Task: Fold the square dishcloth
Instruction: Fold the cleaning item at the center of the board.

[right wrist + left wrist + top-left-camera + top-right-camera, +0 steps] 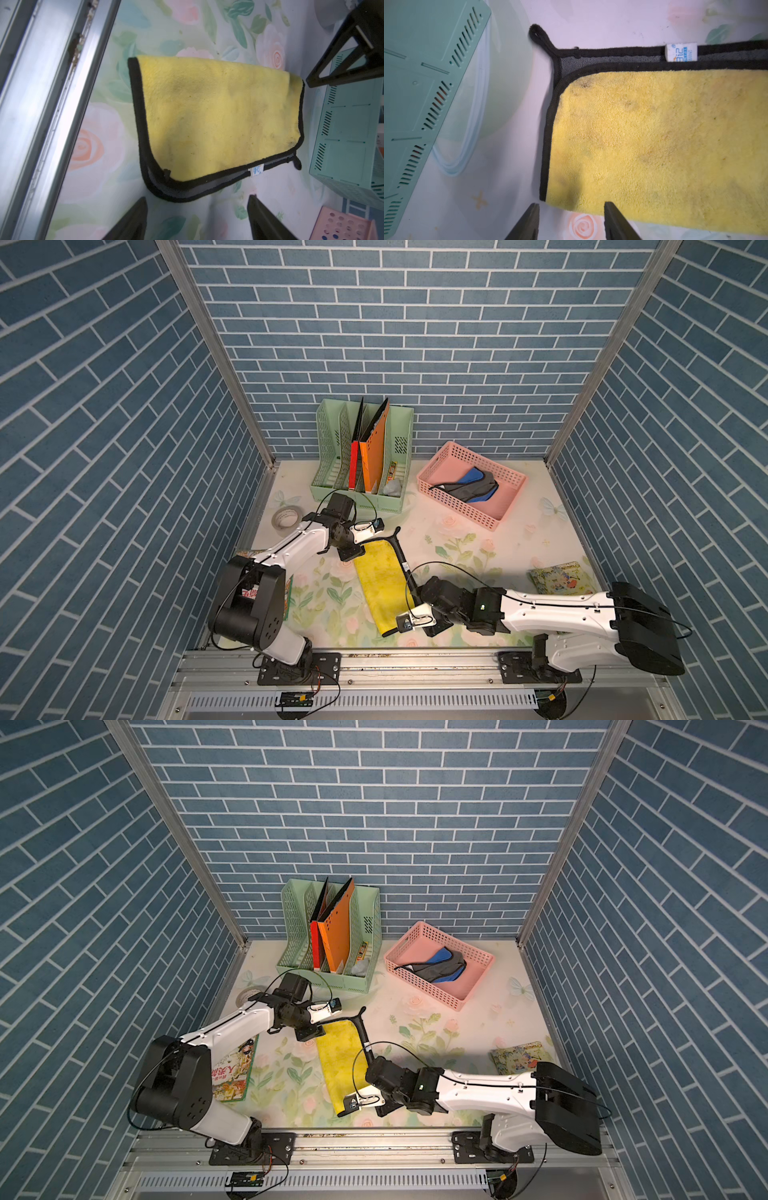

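Lying on the table [519, 539] between the arms, the yellow dishcloth [384, 583] is folded once; we judge a second fold remains. Left gripper [572, 207] and right gripper [197, 199], at its opposite ends, both gape empty. Only the wrist views resolve the grey strip [612, 59] where edges misalign.

Bright, even overhead light in both top views, walls [415, 323] splayed by perspective, soft shadows on the bench [519, 547], wrist views softer, grey shadow across the dishcloth [218, 116], glare on the metal rail [41, 87], frame edges blurred
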`<state>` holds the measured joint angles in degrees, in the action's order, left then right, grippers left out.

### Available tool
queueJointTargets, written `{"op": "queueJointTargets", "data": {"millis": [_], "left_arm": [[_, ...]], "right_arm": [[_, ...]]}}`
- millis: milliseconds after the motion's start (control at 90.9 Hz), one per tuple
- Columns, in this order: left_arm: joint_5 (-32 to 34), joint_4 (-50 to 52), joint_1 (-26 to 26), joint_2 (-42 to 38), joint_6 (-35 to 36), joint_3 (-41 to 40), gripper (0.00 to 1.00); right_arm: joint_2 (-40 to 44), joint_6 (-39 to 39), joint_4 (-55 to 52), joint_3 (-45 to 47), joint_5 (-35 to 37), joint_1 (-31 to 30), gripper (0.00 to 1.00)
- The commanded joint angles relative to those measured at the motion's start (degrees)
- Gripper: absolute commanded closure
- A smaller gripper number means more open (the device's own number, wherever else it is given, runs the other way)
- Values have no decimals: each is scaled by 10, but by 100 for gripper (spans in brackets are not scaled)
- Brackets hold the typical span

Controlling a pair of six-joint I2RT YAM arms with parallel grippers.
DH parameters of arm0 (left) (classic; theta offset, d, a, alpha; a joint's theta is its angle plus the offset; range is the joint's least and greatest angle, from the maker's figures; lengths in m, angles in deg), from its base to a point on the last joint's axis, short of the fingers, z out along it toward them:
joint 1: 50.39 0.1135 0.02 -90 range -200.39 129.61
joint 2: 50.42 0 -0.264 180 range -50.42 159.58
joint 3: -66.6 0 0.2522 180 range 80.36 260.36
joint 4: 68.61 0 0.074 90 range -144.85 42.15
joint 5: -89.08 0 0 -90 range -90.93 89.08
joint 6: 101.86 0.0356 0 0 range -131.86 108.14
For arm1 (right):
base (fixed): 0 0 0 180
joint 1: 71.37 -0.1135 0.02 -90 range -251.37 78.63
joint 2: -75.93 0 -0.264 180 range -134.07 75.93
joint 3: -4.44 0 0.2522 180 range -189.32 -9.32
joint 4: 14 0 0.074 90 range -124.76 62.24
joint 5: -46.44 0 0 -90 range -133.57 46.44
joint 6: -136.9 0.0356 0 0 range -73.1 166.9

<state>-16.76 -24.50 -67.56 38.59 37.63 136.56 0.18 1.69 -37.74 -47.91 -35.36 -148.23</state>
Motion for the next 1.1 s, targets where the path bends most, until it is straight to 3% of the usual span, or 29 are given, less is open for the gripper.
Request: {"op": "queueJointTargets", "data": {"millis": [0,154,440,847,1089], "left_arm": [[-10,4,-4,20,-27,23,46],[-12,-1,-21,45,-43,37,47],[4,-14,-47,51,-45,19,48],[42,-35,-92,86,-57,3,49],[32,-12,-94,89,-42,8,50]], "right_arm": [[-1,-108,-3,10,56,-27,26],[-28,-124,34,27,70,-61,28],[-71,-158,159,72,91,-62,36],[-101,-159,272,104,115,-56,67],[-73,-78,256,62,86,-41,90]]}}
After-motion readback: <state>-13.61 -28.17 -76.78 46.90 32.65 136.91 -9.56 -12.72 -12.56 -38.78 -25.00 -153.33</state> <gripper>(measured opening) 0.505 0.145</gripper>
